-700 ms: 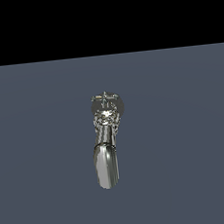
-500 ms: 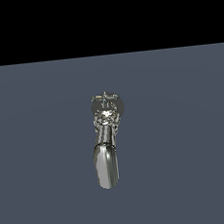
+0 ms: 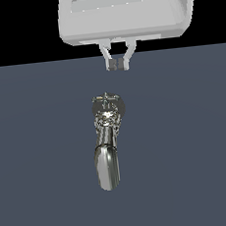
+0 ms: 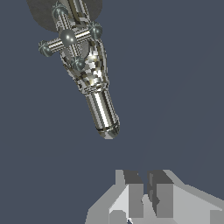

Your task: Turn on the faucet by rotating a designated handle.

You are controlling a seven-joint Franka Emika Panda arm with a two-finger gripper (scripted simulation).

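Observation:
The chrome faucet (image 3: 106, 135) lies on the dark grey floor, its ornate knobbed head away from the camera and its long rounded spout (image 3: 107, 170) towards it. The handle (image 3: 106, 100), a small cross-shaped knob, sits on the head. My white gripper (image 3: 118, 64) hangs above and beyond the head, apart from the handle, its fingers drawn together on nothing. In the wrist view the handle (image 4: 68, 37) shows its short spokes above the faucet (image 4: 92, 74), and the gripper (image 4: 144, 194) is well off the spout tip.
The flat dark grey floor (image 3: 188, 151) runs all around the faucet. The large white robot hand (image 3: 124, 10) fills the top of the exterior view. Nothing else is in view.
The robot hand and gripper have come into the exterior view at the top, where earlier there was none. The faucet and handle have not moved.

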